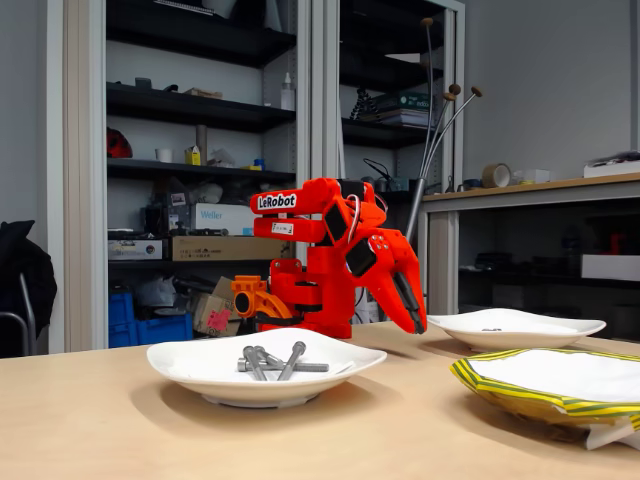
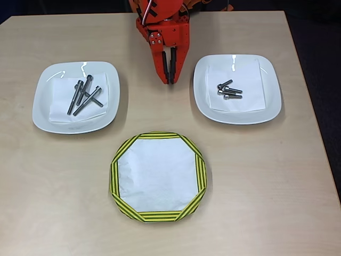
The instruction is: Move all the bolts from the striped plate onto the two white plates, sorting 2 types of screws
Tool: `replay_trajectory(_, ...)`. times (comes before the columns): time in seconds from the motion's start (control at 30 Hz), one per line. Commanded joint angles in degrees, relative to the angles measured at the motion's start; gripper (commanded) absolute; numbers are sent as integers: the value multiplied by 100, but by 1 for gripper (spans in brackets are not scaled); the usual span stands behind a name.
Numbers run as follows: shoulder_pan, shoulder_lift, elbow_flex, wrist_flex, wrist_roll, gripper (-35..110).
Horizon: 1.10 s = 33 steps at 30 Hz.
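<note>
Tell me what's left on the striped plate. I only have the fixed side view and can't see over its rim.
Observer: From overhead, the striped plate holds no bolts; its white centre is bare.
Operator: Check the far white plate on my right.
Observer: That white plate holds four short bolts, lying close together on a paper sheet.
Operator: Report the hand.
Observer: The hand is shut with nothing between its fingers. It points down at the table between that plate and the other white plate.
</note>
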Motion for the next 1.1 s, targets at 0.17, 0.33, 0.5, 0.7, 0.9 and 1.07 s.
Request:
replay_trajectory(0.17,-97,1063,70,1362,-18,0)
replay_trajectory(0.33,149,1116,79,1617,-149,0)
replay_trajectory(0.5,185,1099,483,1503,-264,0)
replay_trajectory(0.7,158,1116,483,1538,-352,0)
replay_trajectory(0.9,176,1116,483,1556,-343,0)
replay_trajectory(1.07,176,1116,483,1556,-343,0)
